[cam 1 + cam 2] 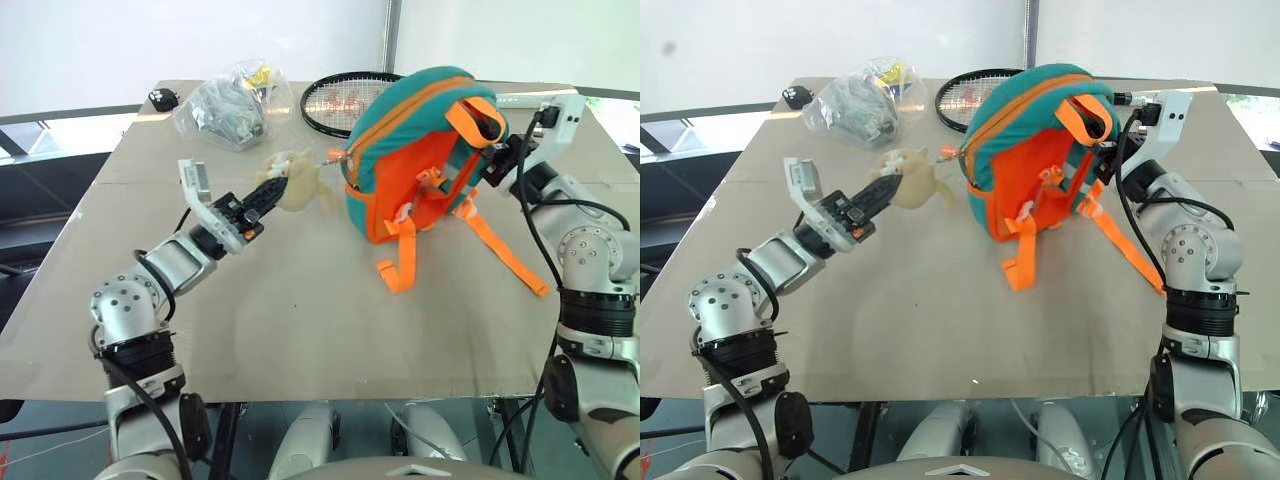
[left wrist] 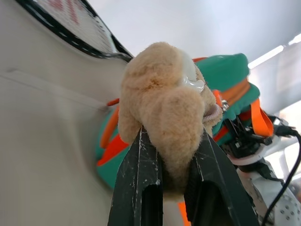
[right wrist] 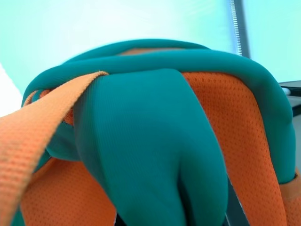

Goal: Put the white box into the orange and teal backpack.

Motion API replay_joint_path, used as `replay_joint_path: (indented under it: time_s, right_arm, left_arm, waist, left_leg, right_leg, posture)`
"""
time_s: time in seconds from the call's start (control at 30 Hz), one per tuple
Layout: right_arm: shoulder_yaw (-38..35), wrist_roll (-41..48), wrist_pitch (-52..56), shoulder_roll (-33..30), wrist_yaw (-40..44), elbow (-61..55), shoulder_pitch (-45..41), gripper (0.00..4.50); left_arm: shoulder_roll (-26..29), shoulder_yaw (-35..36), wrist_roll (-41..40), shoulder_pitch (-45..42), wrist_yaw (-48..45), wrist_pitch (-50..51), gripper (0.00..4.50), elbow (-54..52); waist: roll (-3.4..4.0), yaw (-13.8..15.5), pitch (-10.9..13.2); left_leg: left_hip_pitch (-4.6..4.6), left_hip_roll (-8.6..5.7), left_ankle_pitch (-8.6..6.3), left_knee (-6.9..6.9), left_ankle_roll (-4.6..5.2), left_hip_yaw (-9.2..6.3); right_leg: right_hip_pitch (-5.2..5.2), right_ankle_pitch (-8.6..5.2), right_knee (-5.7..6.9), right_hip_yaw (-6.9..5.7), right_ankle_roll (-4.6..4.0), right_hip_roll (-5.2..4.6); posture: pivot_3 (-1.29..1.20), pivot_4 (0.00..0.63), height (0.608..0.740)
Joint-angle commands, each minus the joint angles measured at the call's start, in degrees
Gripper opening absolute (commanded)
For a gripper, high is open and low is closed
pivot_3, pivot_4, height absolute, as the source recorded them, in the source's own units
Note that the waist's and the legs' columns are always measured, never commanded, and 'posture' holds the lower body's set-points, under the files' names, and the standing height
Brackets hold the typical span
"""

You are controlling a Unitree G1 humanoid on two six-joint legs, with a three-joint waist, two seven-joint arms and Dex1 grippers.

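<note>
Between the two black fingers of the left gripper (image 2: 176,165) sits a tan plush toy (image 2: 164,108) — soft, fuzzy and rounded — pinched at its lower end so the pile bulges out on either side of the narrow jaws. From the head views this gripper (image 1: 272,190) reaches toward the middle of the table, and the toy hangs just to the left of the small orange and teal backpack (image 1: 420,160), joined to it by a short orange tab near the zip.

On the right side, the right gripper (image 1: 492,165) is pressed against the top right of the backpack, closed tight on a thick padded fold of smooth teal fabric (image 3: 150,150), one of the bag's shoulder straps, with a woven orange strap (image 3: 42,122) running past it and orange mesh behind. The backpack stands upright, its orange strap side facing near, teal trim arching over the top; loose orange webbing straps (image 1: 505,250) trail onto the flat beige cardboard-like tabletop (image 1: 300,310).

Farther back, a black-framed tennis racket (image 1: 340,100) with a strung oval head lies flat behind the backpack, and to its left rests a crinkled clear plastic bag of grey items (image 1: 225,105). A small black object (image 1: 162,98) lies at the far left corner. I cannot tell where the white box is.
</note>
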Motion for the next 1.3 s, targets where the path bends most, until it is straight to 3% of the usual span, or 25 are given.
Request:
replay_joint_path:
  time_s: [0.03,0.13,0.37,0.53,0.77,0.87,0.93,1.1,1.13,1.23,1.3]
  right_arm:
    - [-11.95,-3.17,-6.03,-4.18,-7.29,2.44,-0.70,0.00]
    - [-12.61,-3.32,-6.93,-4.08,-8.69,3.17,-1.57,0.00]
    - [-10.04,-3.00,-4.53,-4.41,-6.07,-1.74,2.07,0.00]
    - [-6.74,-1.74,-1.27,-5.76,-2.81,-9.55,6.43,0.00]
    - [1.89,-1.91,3.80,-12.72,6.73,-22.42,14.72,0.00]
    - [7.40,-7.99,2.99,-17.20,10.02,-25.56,17.16,0.96]
    - [8.51,-8.33,3.68,-18.33,11.31,-27.30,18.06,1.96]
    - [4.31,-6.94,5.33,-21.65,14.30,-30.74,23.26,4.30]
    - [3.14,-6.36,5.74,-22.35,15.11,-31.27,24.38,4.50]
    - [-0.72,-3.06,7.49,-24.34,18.45,-33.26,28.77,4.50]
    - [-2.82,-1.90,7.72,-25.54,20.57,-34.60,32.04,4.50]
  left_arm:
    - [3.68,12.11,-0.63,-0.04,4.39,-8.50,0.00,4.93]
    - [4.79,10.96,-0.13,0.63,3.49,-8.53,0.00,6.94]
    - [4.51,-9.54,18.24,11.48,-0.19,-8.22,0.00,3.49]
    - [-1.25,-11.30,19.02,9.53,-2.99,-14.86,0.00,0.38]
    - [-1.56,-14.56,21.90,8.32,-9.91,-18.28,0.00,-7.25]
    - [1.03,-19.28,28.74,8.54,-15.80,-22.10,0.00,-10.32]
    - [2.67,-21.35,32.70,9.10,-19.55,-25.65,0.00,-12.03]
    - [6.01,-21.43,36.52,12.99,-25.79,-29.26,2.36,-13.96]
    - [6.75,-21.28,37.04,14.00,-26.91,-29.69,2.67,-14.31]
    - [9.49,-20.76,38.26,17.63,-31.27,-31.45,3.97,-15.81]
    - [11.18,-20.37,39.27,20.11,-33.78,-33.02,4.33,-16.77]
  waist:
    - [0.00,-0.01,0.00]
    - [0.00,-0.23,0.00]
    - [0.03,-0.40,-0.06]
    - [0.08,0.35,-0.15]
    - [0.11,0.21,-0.12]
    - [0.11,0.21,-0.11]
    - [0.12,0.16,-0.11]
    - [0.14,0.26,-0.08]
    - [0.16,0.27,-0.07]
    - [0.16,0.35,-0.05]
    - [0.17,0.52,-0.05]
  left_leg:
    - [-0.02,0.00,0.00,0.00,0.00,-0.01]
    - [-0.02,0.00,0.00,-0.01,0.00,0.04]
    - [0.14,0.00,0.00,-0.56,0.00,0.20]
    - [0.14,-0.01,0.03,-0.51,-0.03,0.20]
    - [0.09,0.01,0.04,-0.65,-0.04,0.25]
    - [0.08,0.01,0.04,-0.69,-0.04,0.25]
    - [0.08,0.03,0.04,-0.74,-0.04,0.25]
    - [0.04,0.07,0.04,-0.82,-0.04,0.25]
    - [0.04,0.07,0.04,-0.83,-0.04,0.25]
    - [0.02,0.08,0.03,-0.86,-0.04,0.23]
    - [0.01,0.10,0.03,-0.87,-0.04,0.22]
  right_leg:
    - [-0.01,0.00,0.00,0.00,0.00,0.00]
    - [-0.02,0.00,0.00,0.04,0.00,0.00]
    - [-0.17,0.00,-0.01,0.29,0.00,-0.06]
    - [-0.18,0.00,-0.04,0.29,0.00,-0.07]
    - [-0.22,0.00,-0.11,0.33,0.00,-0.04]
    - [-0.23,0.00,-0.16,0.33,0.00,-0.03]
    - [-0.23,0.00,-0.23,0.34,0.00,-0.02]
    - [-0.23,0.00,-0.42,0.33,0.00,-0.01]
    - [-0.23,0.00,-0.45,0.34,0.00,-0.01]
    - [-0.22,0.00,-0.52,0.32,0.00,-0.01]
    - [-0.21,0.00,-0.59,0.31,0.00,-0.01]
  posture:
    - [0.00,0.150,0.740]
    - [0.00,0.150,0.740]
    - [0.00,0.150,0.740]
    - [0.00,0.150,0.740]
    - [0.00,0.150,0.740]
    - [0.00,0.150,0.740]
    - [0.00,0.150,0.740]
    - [0.00,0.150,0.740]
    - [0.00,0.150,0.740]
    - [0.00,0.150,0.740]
    - [0.00,0.150,0.740]
